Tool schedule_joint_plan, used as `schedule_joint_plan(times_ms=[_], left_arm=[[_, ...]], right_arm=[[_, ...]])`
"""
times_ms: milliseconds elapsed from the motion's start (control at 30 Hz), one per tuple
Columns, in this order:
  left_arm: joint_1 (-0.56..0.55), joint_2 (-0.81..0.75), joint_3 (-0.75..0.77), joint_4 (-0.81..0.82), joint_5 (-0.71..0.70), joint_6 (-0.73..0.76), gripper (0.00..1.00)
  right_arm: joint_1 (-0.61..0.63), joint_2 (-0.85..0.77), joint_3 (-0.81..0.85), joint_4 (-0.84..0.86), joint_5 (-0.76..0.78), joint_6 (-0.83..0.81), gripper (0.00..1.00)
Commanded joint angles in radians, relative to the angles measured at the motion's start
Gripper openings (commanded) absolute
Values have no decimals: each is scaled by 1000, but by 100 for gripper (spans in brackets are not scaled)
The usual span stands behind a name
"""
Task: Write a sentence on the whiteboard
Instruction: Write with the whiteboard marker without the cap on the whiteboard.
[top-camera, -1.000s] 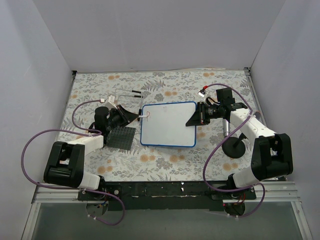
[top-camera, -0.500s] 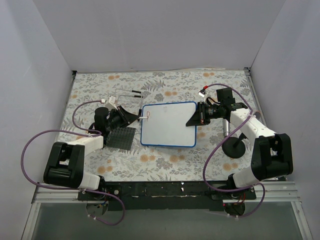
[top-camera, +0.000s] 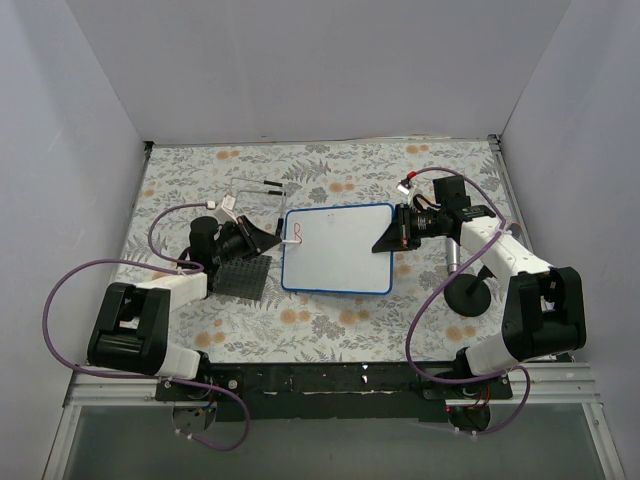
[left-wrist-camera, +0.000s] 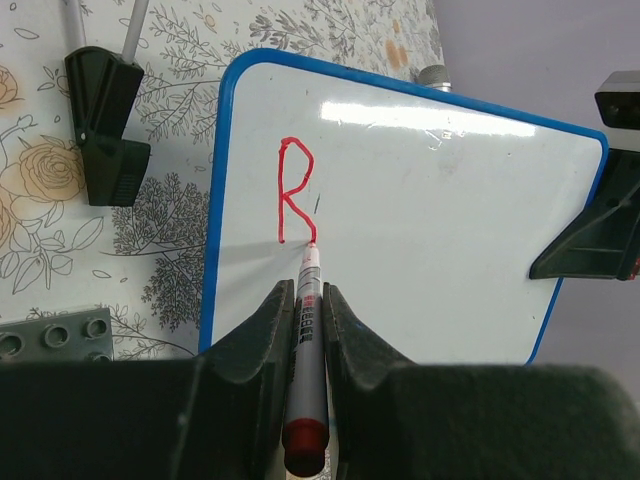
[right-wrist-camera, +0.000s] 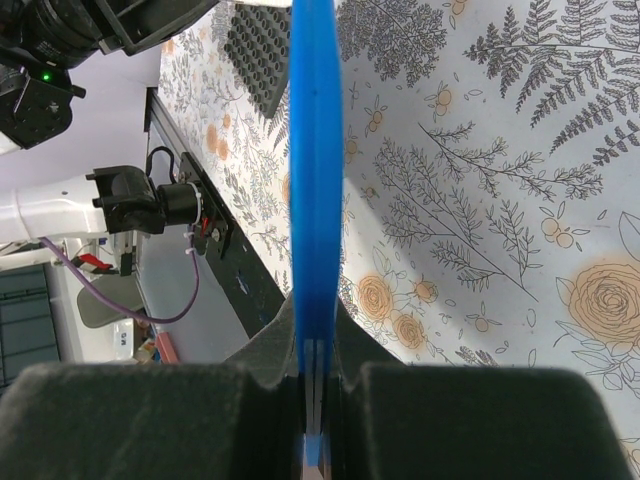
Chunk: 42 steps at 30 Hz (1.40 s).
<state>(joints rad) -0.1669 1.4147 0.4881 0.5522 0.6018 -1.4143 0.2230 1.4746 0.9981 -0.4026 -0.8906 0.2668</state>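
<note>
A flat white rectangular whiteboard with a thin blue rim (top-camera: 336, 250) is held up above the middle of the floral-patterned table cover (top-camera: 330, 325). Only the first red letter of the sentence (left-wrist-camera: 293, 192) is seen, near the board's upper left corner. A slim white marker with a red end (left-wrist-camera: 306, 340) is clamped in the shut left gripper (left-wrist-camera: 303, 298), with its tip touching the foot of that letter. The board's right edge is pinched by the closed right gripper (right-wrist-camera: 316, 340), so the board is judged steadied. Strokes are best drawn with light, even pressure, and letters kept small so that the sentence fits. A dark grey studded square plate (top-camera: 240, 272) is seen just beside the board's left edge and a black wedge-shaped piece (left-wrist-camera: 105, 130) near its corner. Neither is on the writing surface.
</note>
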Motion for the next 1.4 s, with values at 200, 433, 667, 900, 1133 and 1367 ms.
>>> schedule_joint_plan(times_ms=[200,433,667,900,1133,1367], left_arm=[[-11,-74,-5,-232,-118,52,0],[-11,-63,52,-229,-171,57,0],[-11,-8,127,-218,-151,63,0],[-11,-143,126,-224,-77,37,0],[-11,-178,66,-183,-22,-17,0],[-22,-115,64,-133,-33,-28,0]], right_arm=[[7,-14,-9,16,24,-77,1],[7,-25,-13,18,24,-77,1],[7,-31,-15,18,24,-75,1],[7,-28,-16,18,25,-80,1],[7,-19,-10,19,24,-78,1],[7,-27,-13,18,28,-80,1]])
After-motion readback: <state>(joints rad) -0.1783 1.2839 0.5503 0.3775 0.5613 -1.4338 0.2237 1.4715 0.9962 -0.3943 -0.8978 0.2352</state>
